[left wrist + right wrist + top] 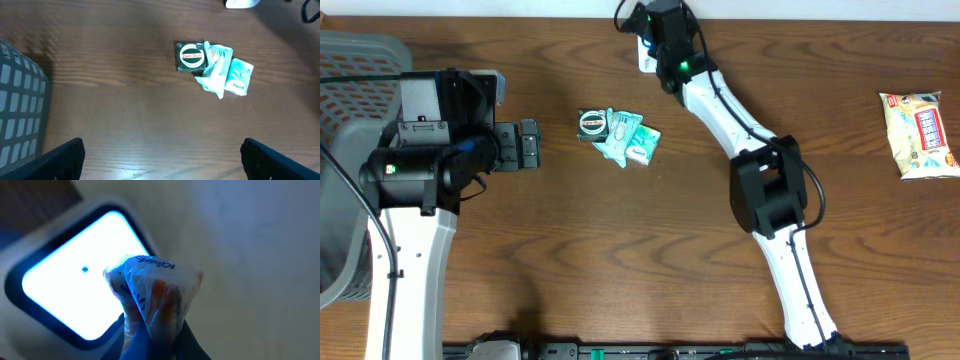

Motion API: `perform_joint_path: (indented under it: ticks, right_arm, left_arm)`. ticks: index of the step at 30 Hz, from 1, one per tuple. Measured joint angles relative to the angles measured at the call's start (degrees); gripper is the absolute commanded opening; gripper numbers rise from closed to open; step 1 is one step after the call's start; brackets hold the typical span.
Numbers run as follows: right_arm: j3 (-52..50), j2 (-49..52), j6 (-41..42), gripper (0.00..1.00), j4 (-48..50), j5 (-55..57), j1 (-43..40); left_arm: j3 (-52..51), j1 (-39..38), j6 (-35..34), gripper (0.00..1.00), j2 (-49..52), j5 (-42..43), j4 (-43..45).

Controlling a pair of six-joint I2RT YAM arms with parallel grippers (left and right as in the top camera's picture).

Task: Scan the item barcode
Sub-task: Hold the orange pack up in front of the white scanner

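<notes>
My right gripper [150, 347] is pinched tight on a crinkly little plastic packet [150, 290]. I've got it by one end, so the printed end pokes out right in front of the scanner's glowing window [60, 295]. The trick here imo is angle: the wrap is bunched, so I'd slowly roll and tilt it until the barcode faces the glass flat. I wouldn't squeeze harder, since that'd only wrinkle the code more. I can't see the barcode itself from here. The packet sits just right of the window's middle, close to it (touching or not, can't tell), at the table's [620, 260] far edge. My left gripper [528, 145] hangs wide open and empty at the left by the basket [350, 60].
</notes>
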Motion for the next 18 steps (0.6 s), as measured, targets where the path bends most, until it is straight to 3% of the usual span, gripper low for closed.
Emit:
perform_joint_path:
  ticks: [18]
  right_arm:
    - [0.39, 0.07, -2.29, 0.01, 1.79, 0.7, 2.12]
  left_arm:
    - [0.0, 0.0, 0.0, 0.98, 0.0, -0.02, 0.02]
